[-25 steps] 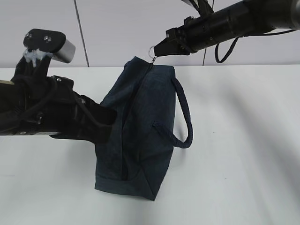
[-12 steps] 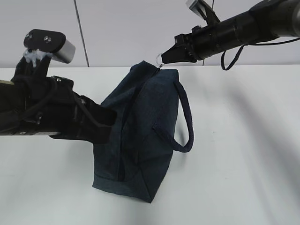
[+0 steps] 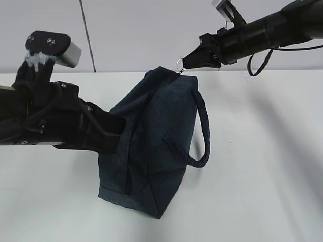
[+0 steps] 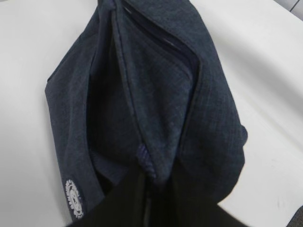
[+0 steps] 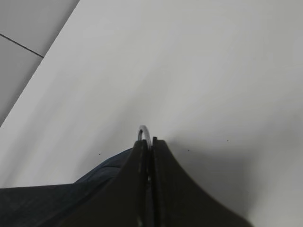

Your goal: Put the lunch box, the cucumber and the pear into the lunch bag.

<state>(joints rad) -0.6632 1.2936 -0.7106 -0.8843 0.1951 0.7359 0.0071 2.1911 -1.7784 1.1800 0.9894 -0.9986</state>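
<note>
White tabletop (image 3: 262, 151), lunch bag (image 3: 151, 146) lying centre.
Right claw (image 3: 184, 62), at 1 o'clock, is clamping the ring pull (image 3: 179, 64); left claw (image 4: 156, 208) is pinching bag fabric at 9 o'clock. Risk: thin ring slipping out under tension.

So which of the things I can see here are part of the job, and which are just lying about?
Part of the job:
lunch bag
silver ring pull, pinched by the right gripper
left gripper, clamped on the bag's left side

Lying about:
nothing; only the bare white table. No lunch box, cucumber or pear in view.
</note>
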